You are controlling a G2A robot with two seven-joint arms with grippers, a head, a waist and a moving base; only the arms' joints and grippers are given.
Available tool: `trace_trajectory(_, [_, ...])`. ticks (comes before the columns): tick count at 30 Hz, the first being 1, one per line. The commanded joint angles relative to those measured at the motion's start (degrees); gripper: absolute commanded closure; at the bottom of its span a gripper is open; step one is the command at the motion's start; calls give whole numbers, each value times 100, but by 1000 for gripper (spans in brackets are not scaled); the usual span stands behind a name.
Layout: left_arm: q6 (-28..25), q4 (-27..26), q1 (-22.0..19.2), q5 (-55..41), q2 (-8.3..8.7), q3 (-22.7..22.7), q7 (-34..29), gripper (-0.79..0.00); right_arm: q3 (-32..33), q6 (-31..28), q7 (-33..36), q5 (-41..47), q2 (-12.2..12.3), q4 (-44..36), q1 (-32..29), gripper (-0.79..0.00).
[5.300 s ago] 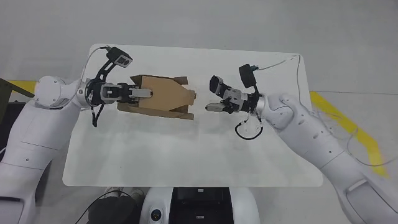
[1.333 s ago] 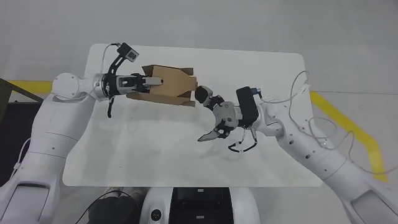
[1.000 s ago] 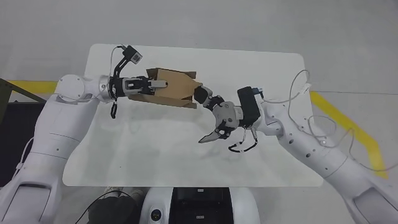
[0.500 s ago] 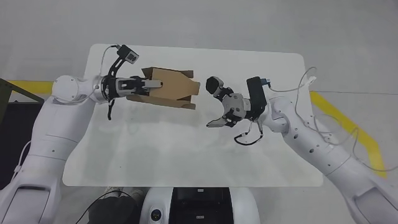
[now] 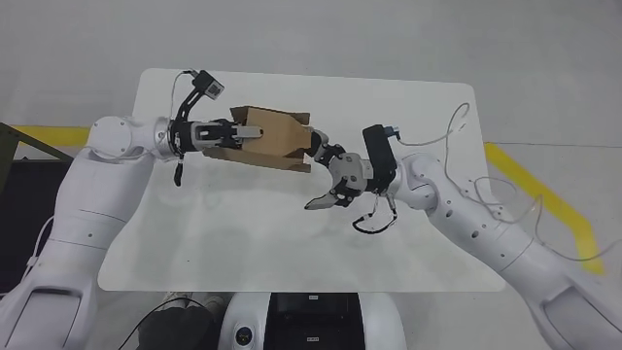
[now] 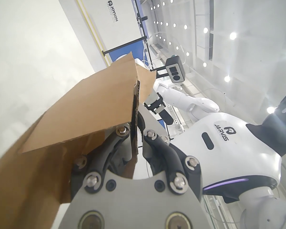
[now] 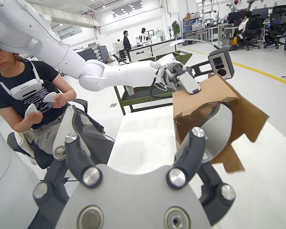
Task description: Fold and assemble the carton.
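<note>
The carton (image 5: 272, 136) sat over the far middle of the table (image 5: 408, 243), a brown sleeve partly squared up, and whether its underside touched the tabletop could not be told. The left gripper (image 6: 135, 129) was clamped on the edge of one wall at the carton's left end, with the board pinched between its pads. At the opposite, open end the right gripper (image 5: 324, 170) stood spread wide and held nothing. One finger (image 7: 219, 122) was tucked against the ragged inner edge there, and the other was well clear of the carton on the side toward the robot. The step in hand looked like turning in a flap (image 7: 250, 120) at that open end. To do it well, the left grip probably had to act as a firm anchor so the sleeve would not skew or collapse. The right finger would have needed to push along the crease line, not at the flap's free corner (corrugated board tends to buckle where it is not scored). A slow, straight press seemed wiser than a sweep, since that edge already looked torn.
</note>
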Motion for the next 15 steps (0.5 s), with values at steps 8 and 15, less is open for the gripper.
trace_trajectory(8, [55,19,-62,331,-38,141,146,0,-42,0,-44,-43,-41,-18,97,-785])
trace_trajectory(15, [104,-63,-97,550,-67,264,207,0,-214,0,68,39,-131,18,218,-785])
